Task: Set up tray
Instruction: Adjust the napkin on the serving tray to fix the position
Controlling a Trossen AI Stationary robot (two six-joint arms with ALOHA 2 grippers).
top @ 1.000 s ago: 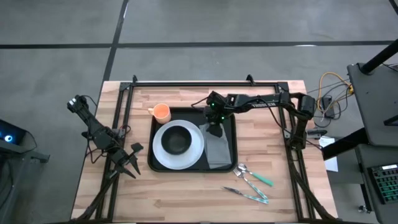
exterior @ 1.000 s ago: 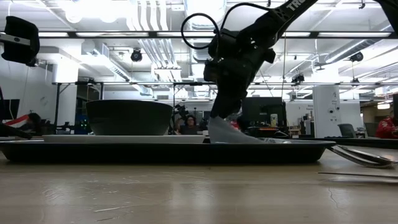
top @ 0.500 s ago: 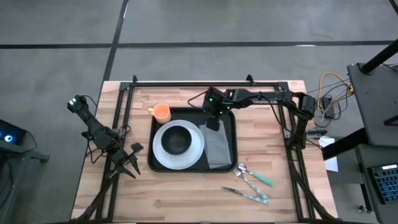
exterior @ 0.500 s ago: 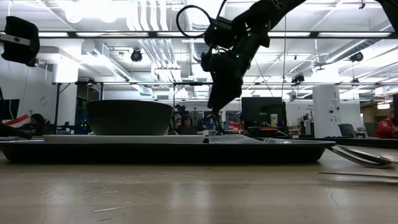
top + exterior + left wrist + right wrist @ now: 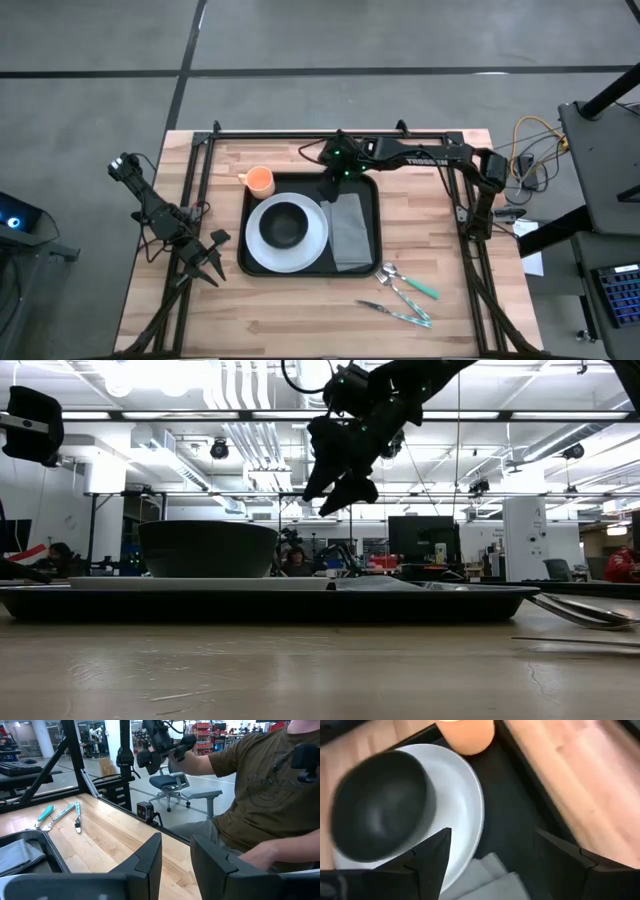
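Note:
The black tray lies mid-table; its front rim shows in the low view. On it rest a white plate bearing a black bowl, and a grey napkin lying flat along the tray's right side. My right gripper hangs open, high above the tray's far edge, touching nothing. Its wrist view looks down on the bowl, plate and napkin. My left gripper waits open at the table's left edge.
An orange cup stands in the tray's far-left corner. Teal-handled cutlery lies near the table's right front. A person in a brown shirt sits beyond the table's front edge.
My right gripper has opened and let go of the napkin's far end, then risen and drawn toward the table's far edge. The napkin's far end, lifted into a peak a second ago, has dropped and now lies flat in the tray.

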